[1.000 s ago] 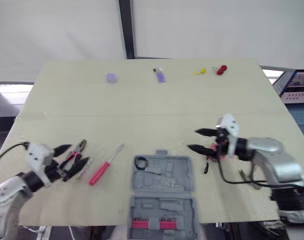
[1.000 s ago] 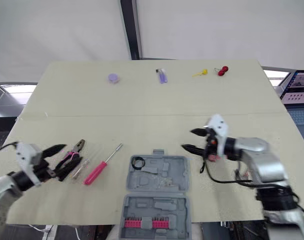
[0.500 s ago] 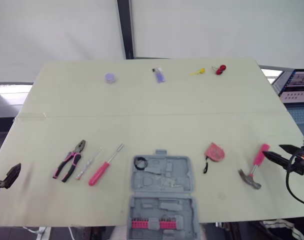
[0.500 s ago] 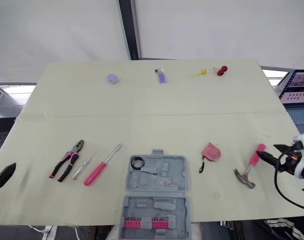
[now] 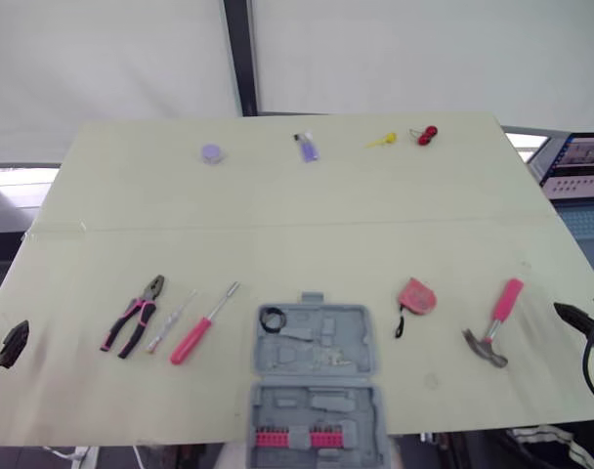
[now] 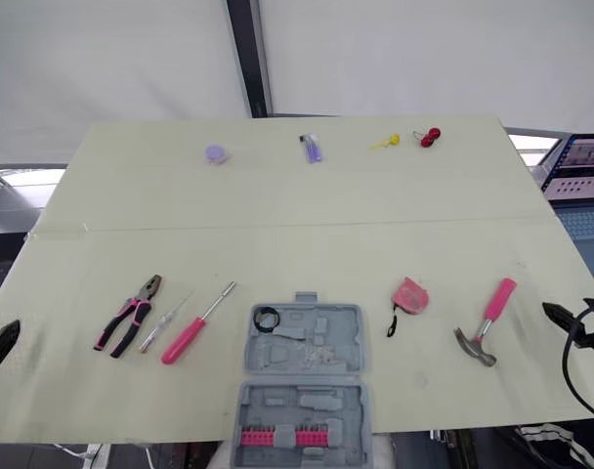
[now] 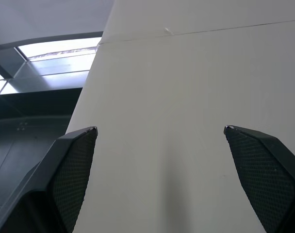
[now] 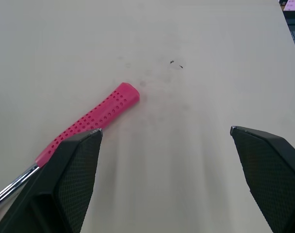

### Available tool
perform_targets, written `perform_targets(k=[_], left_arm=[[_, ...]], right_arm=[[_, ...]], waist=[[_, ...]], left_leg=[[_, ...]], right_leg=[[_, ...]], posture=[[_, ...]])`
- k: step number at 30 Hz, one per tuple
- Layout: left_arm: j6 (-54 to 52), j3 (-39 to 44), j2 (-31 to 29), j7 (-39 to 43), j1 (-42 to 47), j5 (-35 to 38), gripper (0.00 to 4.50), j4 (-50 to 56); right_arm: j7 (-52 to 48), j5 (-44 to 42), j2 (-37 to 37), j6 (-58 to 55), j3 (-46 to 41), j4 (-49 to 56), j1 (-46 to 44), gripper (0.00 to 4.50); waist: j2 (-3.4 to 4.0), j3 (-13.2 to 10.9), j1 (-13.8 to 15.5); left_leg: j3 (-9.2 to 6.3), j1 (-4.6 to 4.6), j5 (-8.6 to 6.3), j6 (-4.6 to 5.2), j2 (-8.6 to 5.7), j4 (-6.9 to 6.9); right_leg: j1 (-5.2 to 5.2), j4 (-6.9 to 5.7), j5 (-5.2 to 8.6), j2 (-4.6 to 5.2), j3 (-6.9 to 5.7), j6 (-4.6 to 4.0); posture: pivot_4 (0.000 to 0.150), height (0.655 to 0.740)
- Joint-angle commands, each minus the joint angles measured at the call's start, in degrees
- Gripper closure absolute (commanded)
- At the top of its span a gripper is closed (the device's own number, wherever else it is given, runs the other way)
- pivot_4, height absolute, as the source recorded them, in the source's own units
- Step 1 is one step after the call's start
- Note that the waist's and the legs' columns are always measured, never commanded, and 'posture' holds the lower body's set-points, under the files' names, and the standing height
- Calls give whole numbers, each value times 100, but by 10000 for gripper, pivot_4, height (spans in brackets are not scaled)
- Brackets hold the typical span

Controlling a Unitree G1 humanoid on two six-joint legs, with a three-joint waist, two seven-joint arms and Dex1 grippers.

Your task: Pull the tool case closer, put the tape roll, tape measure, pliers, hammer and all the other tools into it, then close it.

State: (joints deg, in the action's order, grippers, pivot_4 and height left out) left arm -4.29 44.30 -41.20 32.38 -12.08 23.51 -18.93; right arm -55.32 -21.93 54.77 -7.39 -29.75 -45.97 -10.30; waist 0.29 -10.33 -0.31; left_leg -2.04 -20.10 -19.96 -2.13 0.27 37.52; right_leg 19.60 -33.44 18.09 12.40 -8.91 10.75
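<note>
This looks like a test room or a lab, not a home. A big, plain, pale table (image 5: pixel 277 205) stands in front of bare white wall panels (image 5: pixel 424 49) with one dark post (image 5: pixel 236 54) between them. Off to the right a computer screen (image 5: pixel 580 161) glows.

Tools lie on the table in a tidy row, well apart from each other: pliers (image 5: pixel 136 315), a pink screwdriver (image 5: pixel 201 327), an open grey tool case (image 6: pixel 302 376), a tape measure (image 5: pixel 417 297) and a hammer (image 5: pixel 494 325). A small purple round thing (image 5: pixel 211 153) sits by the far edge.
</note>
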Motion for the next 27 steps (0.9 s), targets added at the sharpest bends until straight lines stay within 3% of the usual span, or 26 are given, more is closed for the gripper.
perform_targets(k=[1, 5, 12, 16, 20, 26, 27], left_arm=[[-105, -257, 3, 356, 88, 253, 0, 799], [-552, -1492, 26, 1034, 409, 388, 0, 1933], [-958, -3698, 125, 2255, 1648, 420, 0, 2992], [-783, -4722, 308, 2993, 2313, 171, 0, 2955], [-486, -5221, 633, 3296, 2875, -16, 0, 2675], [-90, -5631, 1083, 3441, 3260, -309, 0, 2270], [-89, -5642, 1130, 3432, 3286, -316, 0, 2260]], right_arm=[[95, -421, -232, -694, -41, 1520, 255, 416], [372, -799, -633, -1957, 324, 3711, 885, 416], [1033, -709, -951, -2955, 860, 5608, 1733, 416], [1683, -882, -1449, -3552, 1154, 6876, 2072, 416], [2396, -787, -1988, -3931, 1404, 7395, 2106, 416], [2988, -564, -2435, -4045, 1702, 7386, 1920, 416], [3035, -526, -2460, -4033, 1730, 7363, 1896, 2737]], waist=[[0, 0, 12], [9, -1, 113], [9, -1, 193], [16, 3, 161], [16, 3, 164], [15, 3, 178], [15, 3, 177]], left_leg=[[0, 0, 0, 0, 2, 0], [-2, -3, 0, -1, 2, 12], [-8, -13, 0, 0, -3, 33], [-7, -9, 0, 0, -1, 30], [-7, -9, 0, 0, 3, 30], [-7, -11, 0, 0, 1, 35], [-7, -11, 0, 0, 1, 35]], right_leg=[[0, 0, 0, 0, 0, 0], [0, -8, -1, 0, 2, 0], [-1, -14, -4, -1, 2, -5], [1, -18, -4, -3, 3, -5], [2, -17, -4, -10, 4, -5], [1, -17, -4, -9, 6, -5], [1, -17, -4, -9, 6, -5]], posture=[[1500, 7400], [1500, 7400], [1500, 7400], [1500, 7400], [1500, 7400], [1500, 7400], [1500, 7400]])
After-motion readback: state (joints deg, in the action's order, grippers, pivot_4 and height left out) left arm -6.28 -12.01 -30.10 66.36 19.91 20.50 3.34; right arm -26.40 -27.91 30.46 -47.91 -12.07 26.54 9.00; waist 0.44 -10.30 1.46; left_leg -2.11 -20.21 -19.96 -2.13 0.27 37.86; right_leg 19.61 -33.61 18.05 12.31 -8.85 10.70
